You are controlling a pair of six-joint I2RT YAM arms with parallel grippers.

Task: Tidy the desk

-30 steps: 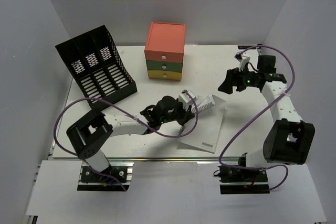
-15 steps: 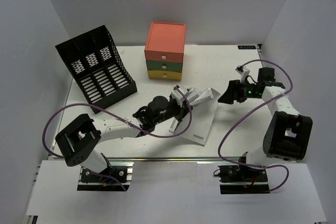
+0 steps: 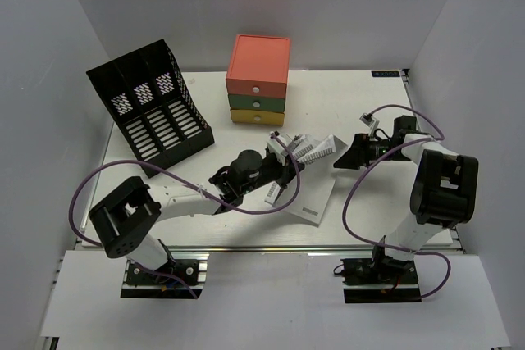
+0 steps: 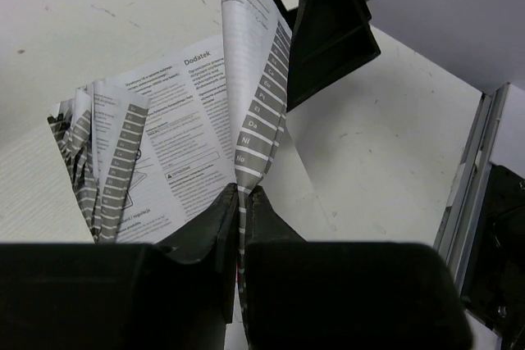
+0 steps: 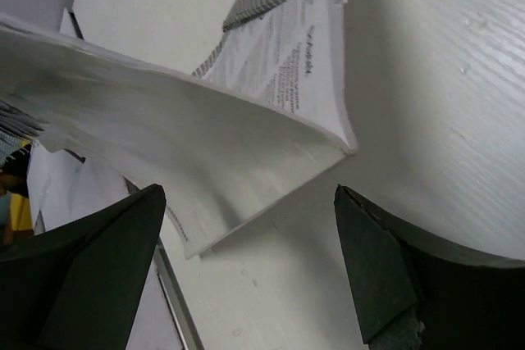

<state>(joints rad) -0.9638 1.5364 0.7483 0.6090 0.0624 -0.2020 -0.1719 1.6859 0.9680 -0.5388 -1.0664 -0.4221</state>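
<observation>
White matte laminate, faintly grained, is forming the desk (image 3: 361,104): one flat rectangle filling the centre of the overhead view, long axis running 9 to 3 o'clock, with a metal rail (image 3: 246,247) lying along its 6 o'clock edge. One paper booklet (image 3: 316,198), thin printed leaves with grey index tabs, is hanging from the left gripper just toward 4 o'clock of centre, long axis roughly 7 to 1 o'clock, its pages fanning upward. Left gripper (image 4: 242,194) is pinching a raised leaf tight between its two black fingers. Right gripper (image 5: 248,202) is standing spread wide at the booklet's 3 o'clock side, holding nothing, with the curled corner lying just ahead of its fingers. One black perforated file rack (image 3: 152,108), three slots, is standing at 10 o'clock. One drawer unit (image 3: 258,79), three drawers stacked orange, green, yellow, is sitting at 12 o'clock. Two purple cables (image 3: 107,182) are looping along the arms.
</observation>
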